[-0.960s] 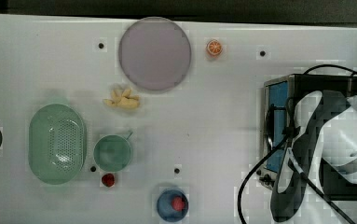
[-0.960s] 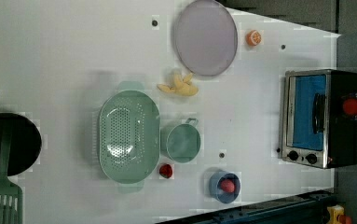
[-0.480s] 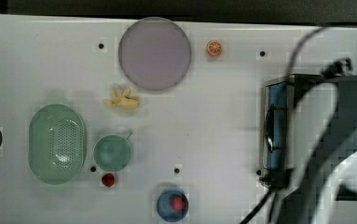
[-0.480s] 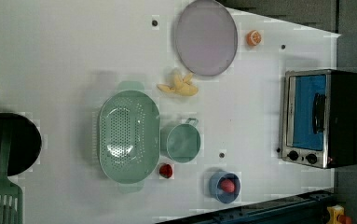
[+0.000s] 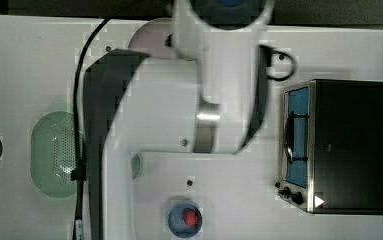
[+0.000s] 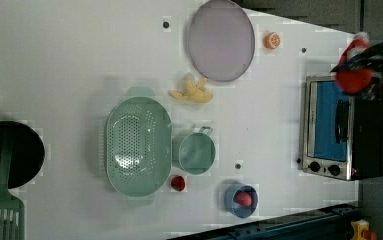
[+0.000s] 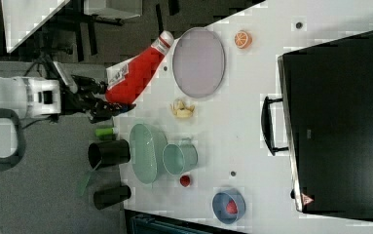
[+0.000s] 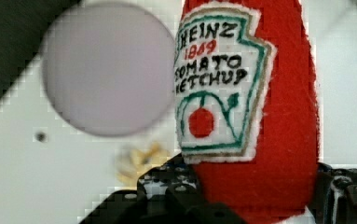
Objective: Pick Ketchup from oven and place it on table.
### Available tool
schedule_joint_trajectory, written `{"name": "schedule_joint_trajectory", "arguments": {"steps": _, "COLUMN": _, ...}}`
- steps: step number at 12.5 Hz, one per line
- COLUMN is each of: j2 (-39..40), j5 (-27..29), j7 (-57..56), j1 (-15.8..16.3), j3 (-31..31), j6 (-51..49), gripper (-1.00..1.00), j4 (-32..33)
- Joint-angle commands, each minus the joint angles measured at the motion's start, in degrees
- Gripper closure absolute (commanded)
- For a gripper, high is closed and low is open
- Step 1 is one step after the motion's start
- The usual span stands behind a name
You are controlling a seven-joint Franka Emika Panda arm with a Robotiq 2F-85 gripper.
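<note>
Gripping the ketchup (image 8: 255, 116) at its base, the gripper (image 7: 107, 103) has its black fingers (image 8: 167, 186) closed on the red bottle — held in the air above the table (image 7: 242, 122), white cap pointing toward the grey plate (image 7: 198, 62). To the right view's right of the bottle sit the banana (image 7: 182, 108) and the green cup (image 7: 179, 158), then the blue bowl (image 7: 229, 205) — and farthest right the oven (image 7: 340, 122), well apart from the bottle.
</note>
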State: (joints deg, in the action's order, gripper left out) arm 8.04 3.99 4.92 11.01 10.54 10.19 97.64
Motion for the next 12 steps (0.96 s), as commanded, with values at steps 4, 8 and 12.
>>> {"name": "schedule_joint_trajectory", "arguments": {"steps": 4, "j2": -2.3, "j5": -3.3, "j7": 1.5, "j1": -2.3, "j3": 1.0, "j6": 17.5, "gripper": -0.24, "j4": 21.4}}
{"name": "schedule_joint_trajectory", "arguments": {"steps": 8, "j2": 0.9, "j5": -3.3, "j7": 1.5, "j1": -2.1, "j3": 1.0, "j6": 30.5, "gripper": -0.24, "j4": 31.3}}
{"name": "schedule_joint_trajectory", "arguments": {"steps": 12, "j2": 8.8, "j5": -3.2, "j7": 1.5, "j1": -1.6, "j3": 0.2, "j6": 39.6, "gripper": -0.25, "j4": 32.0}}
